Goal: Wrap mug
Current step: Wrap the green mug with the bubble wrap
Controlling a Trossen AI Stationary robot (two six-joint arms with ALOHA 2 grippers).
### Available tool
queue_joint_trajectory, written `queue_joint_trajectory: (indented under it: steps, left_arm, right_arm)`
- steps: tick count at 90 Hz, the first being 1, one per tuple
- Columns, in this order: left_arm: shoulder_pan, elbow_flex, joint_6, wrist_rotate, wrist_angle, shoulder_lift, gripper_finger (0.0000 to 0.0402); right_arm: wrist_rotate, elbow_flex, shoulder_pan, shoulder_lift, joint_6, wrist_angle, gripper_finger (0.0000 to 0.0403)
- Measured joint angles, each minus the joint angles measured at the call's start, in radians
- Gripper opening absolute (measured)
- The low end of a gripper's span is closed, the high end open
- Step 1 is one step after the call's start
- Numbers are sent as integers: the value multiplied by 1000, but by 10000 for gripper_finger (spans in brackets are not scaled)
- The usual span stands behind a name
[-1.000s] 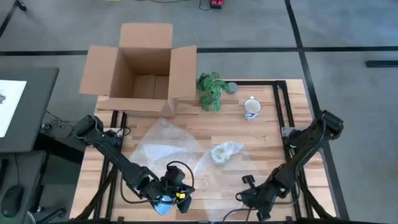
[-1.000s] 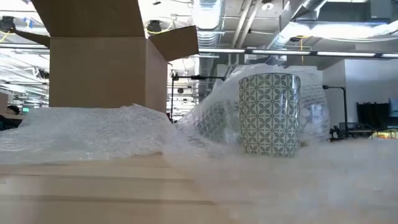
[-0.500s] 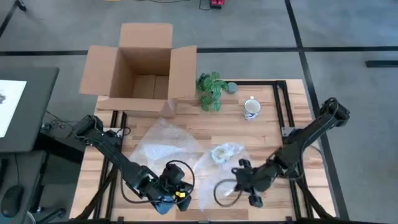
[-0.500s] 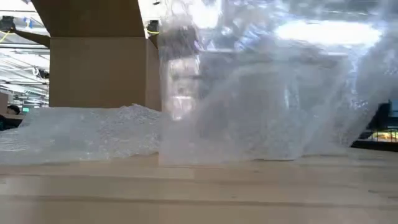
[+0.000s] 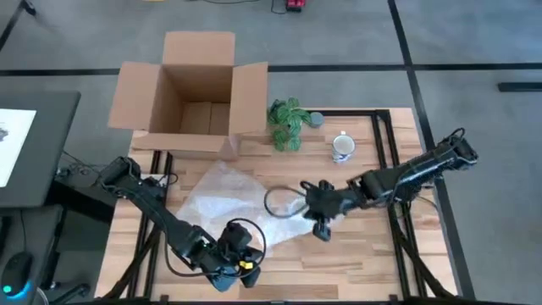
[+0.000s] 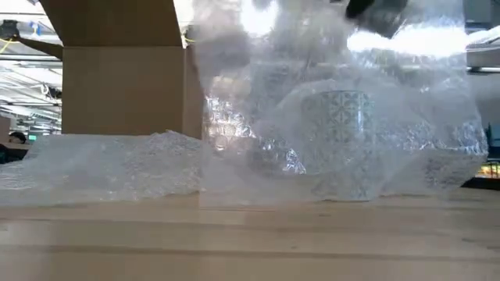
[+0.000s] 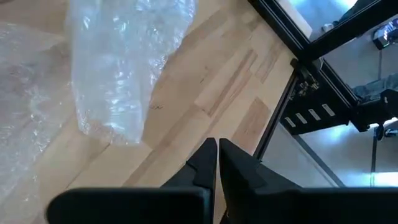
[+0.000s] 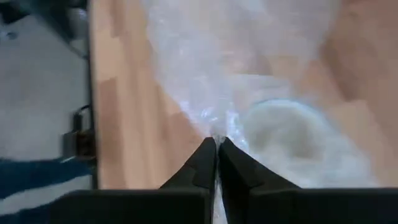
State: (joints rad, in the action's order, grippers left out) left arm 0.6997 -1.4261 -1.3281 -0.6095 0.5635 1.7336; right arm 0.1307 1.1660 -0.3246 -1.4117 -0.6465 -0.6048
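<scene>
Wooden table (image 5: 364,246) — two mugs (image 5: 342,147), one bubble wrap (image 5: 222,196), one box (image 5: 196,85).

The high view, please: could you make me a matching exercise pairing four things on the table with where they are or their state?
Things:
1. cardboard box
2. white mug
3. right gripper
4. left gripper

Places or states:
A. shut on the bubble wrap, mid-table
B. flaps open, far left corner
C. shut, at the near edge
D. right of the green plant

Pairs: 1-B, 2-D, 3-A, 4-C
</scene>
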Motion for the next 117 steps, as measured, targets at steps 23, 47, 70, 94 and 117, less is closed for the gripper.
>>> queue_joint_trajectory:
  steps: [23,47,70,94,117]
  left_arm:
    - [-21,0,40,-6,-26,0,0]
    - [-60,1,95,-21,-70,2,0]
    - [-93,2,95,-86,-59,3,0]
    - [-155,15,88,-143,-35,3,0]
    - [-227,25,51,-120,40,3,0]
  right_arm:
    - [0,0,120,0,0,-82,0]
    - [-1,-24,200,-38,30,-96,0]
    - [-41,-26,209,-127,53,-116,0]
    - [-49,-26,193,-142,52,-134,17]
    - [-51,24,196,-80,62,-250,109]
